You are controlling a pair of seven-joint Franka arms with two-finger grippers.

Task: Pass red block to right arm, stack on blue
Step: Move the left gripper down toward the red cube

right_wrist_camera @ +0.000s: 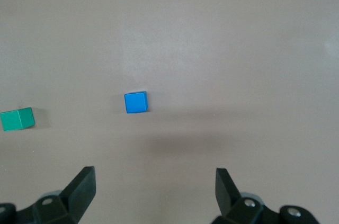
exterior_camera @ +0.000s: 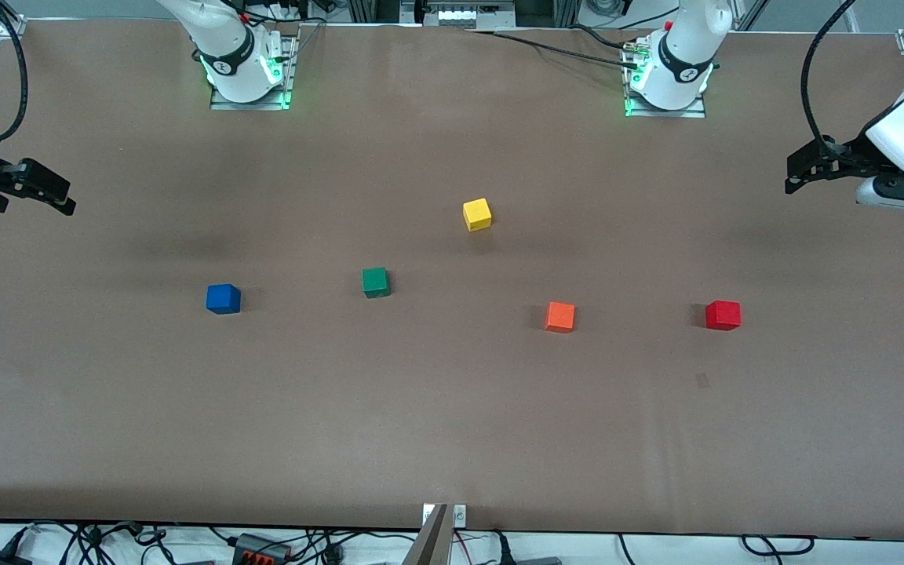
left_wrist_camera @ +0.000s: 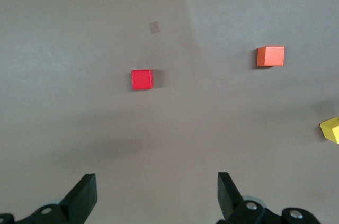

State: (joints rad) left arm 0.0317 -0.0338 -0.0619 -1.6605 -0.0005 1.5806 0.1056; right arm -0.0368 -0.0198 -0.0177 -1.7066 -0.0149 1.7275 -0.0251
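Nothing is done yet: the red block (exterior_camera: 723, 315) sits on the table (exterior_camera: 452, 439) toward the left arm's end, well apart from the blue block (exterior_camera: 223, 299), while the left tool (left_wrist_camera: 156, 195) and right tool (right_wrist_camera: 154, 192) hang wide open and empty, so pickup, handover and stacking all remain.

Evenly and brightly lit from overhead. Soft, short shadows beside the red block (exterior_camera: 723, 315), the orange block (exterior_camera: 559, 317) and the green block (exterior_camera: 375, 282); broad, faint smudges of arm shadow across the brown table (exterior_camera: 452, 439). Mild sheen near the table's middle, no harsh glare. Green glow at both arm bases. Sharp focus across the front view; slightly softer in both wrist views, with dark, faintly blurred fingers (left_wrist_camera: 85, 195) at the edge.
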